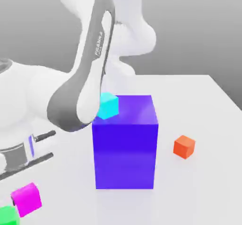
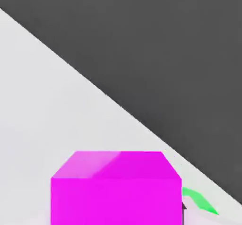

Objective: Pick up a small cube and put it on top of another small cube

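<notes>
The green cube [image 1: 8, 216] sits at the desk's [image 1: 198, 186] near corner, at the exterior view's lower left; the magenta cube [image 1: 27, 199] is held in the jaws just beside it; the jaws are closed on the magenta cube; the big blue block [image 1: 125, 146] stands mid-desk with a cyan cube [image 1: 108, 105] at its top corner; the orange cube [image 1: 184, 146] has open desk around it.

Glossy white rounded arm [image 1: 127, 35], dark grey link cover [image 1: 90, 73] lettered FRANKA, black rods beside a blue-striped wrist
</notes>
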`<state>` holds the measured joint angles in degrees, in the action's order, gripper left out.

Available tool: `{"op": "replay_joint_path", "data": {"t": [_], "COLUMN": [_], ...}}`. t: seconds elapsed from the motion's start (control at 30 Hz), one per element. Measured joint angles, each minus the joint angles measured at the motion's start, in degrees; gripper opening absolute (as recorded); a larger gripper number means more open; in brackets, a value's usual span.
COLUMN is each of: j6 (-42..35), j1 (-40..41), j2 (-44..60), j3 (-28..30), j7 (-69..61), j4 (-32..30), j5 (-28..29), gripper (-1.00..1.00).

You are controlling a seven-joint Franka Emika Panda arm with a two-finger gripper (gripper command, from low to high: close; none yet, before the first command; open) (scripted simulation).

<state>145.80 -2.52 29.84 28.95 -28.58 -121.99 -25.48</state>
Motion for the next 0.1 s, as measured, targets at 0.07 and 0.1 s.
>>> {"op": "replay_joint_path", "data": {"t": [0.07,0.1], "j6": [0.00,0.00], "j1": [0.00,0.00], "j2": [0.00,0.00], "j3": [0.00,0.00], "j7": [0.00,0.00], "j4": [0.00,0.00], "j5": [0.00,0.00], "gripper": [1.00,1.00]}}
